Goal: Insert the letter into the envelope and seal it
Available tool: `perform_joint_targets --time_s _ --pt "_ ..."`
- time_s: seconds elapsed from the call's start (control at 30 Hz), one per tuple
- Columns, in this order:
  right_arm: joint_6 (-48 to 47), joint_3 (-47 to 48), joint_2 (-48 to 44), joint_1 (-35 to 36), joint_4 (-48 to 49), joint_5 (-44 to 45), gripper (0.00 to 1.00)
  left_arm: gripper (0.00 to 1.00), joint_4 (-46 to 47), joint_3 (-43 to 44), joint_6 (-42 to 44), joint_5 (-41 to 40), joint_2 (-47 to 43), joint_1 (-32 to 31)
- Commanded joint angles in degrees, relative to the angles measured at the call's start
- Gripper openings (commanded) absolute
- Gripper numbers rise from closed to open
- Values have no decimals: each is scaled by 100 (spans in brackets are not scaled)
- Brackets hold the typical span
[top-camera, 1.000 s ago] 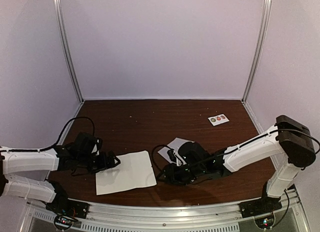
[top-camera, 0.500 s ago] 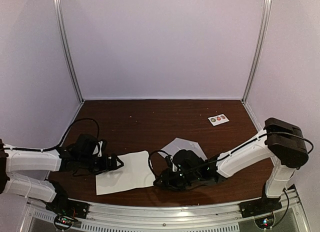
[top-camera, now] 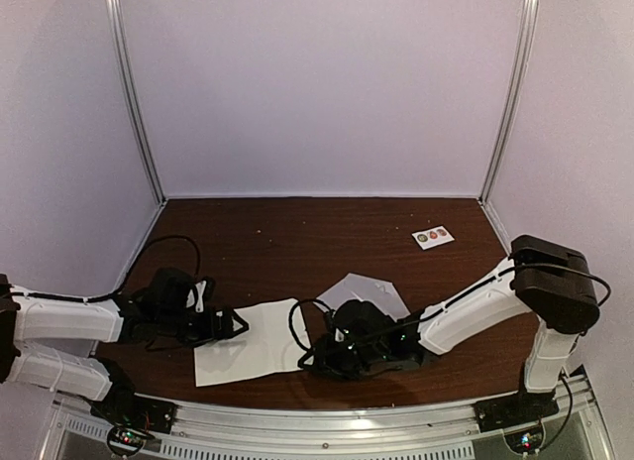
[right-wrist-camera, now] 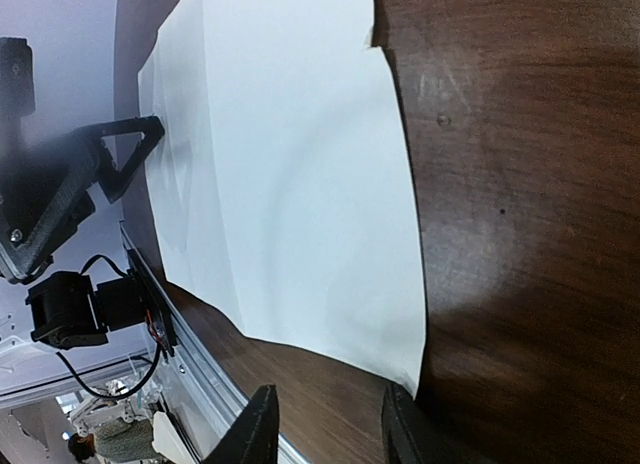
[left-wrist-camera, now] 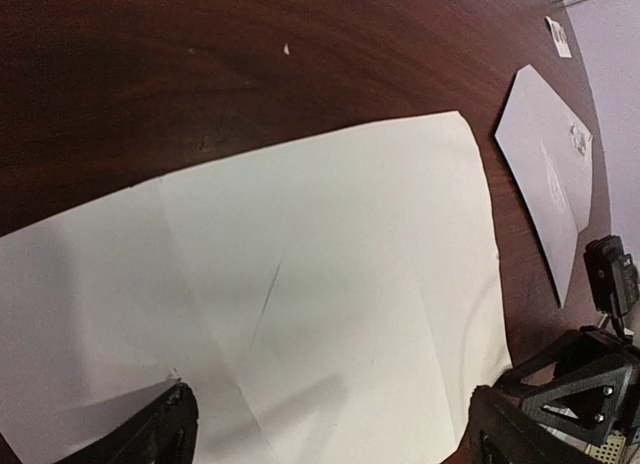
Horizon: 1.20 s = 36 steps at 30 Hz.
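The letter, a plain white creased sheet, lies flat near the front edge. It fills the left wrist view and shows in the right wrist view. The pale envelope with its pointed flap lies right of it, partly hidden by my right arm, and shows in the left wrist view. My left gripper is open, its jaws wide apart over the sheet's left edge. My right gripper is open and low at the sheet's near right corner, holding nothing.
A small white card of round stickers lies at the back right. The metal rail runs along the table's front edge, close under both grippers. Light walls enclose the table on three sides.
My right gripper has moved slightly left at the sheet's right edge, uncovering more of the envelope. My left gripper has crept slightly right onto the sheet.
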Motion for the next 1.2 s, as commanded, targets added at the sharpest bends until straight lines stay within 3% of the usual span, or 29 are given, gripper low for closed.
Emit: perform_joint_targets --time_s 0.0,0.17,0.4,0.63,1.17 --pt "157 128 158 38 44 297 34 96 237 -138 90 123 35 28" --pt "293 125 197 42 -133 429 30 96 212 -207 58 109 -65 28" --pt "337 -83 -313 39 -795 910 33 96 194 -213 18 61 -155 30" --pt "366 -93 -227 51 -751 808 33 96 203 -221 31 72 -160 28" --pt "300 308 222 46 -1099 767 16 96 299 -257 27 144 -127 28"
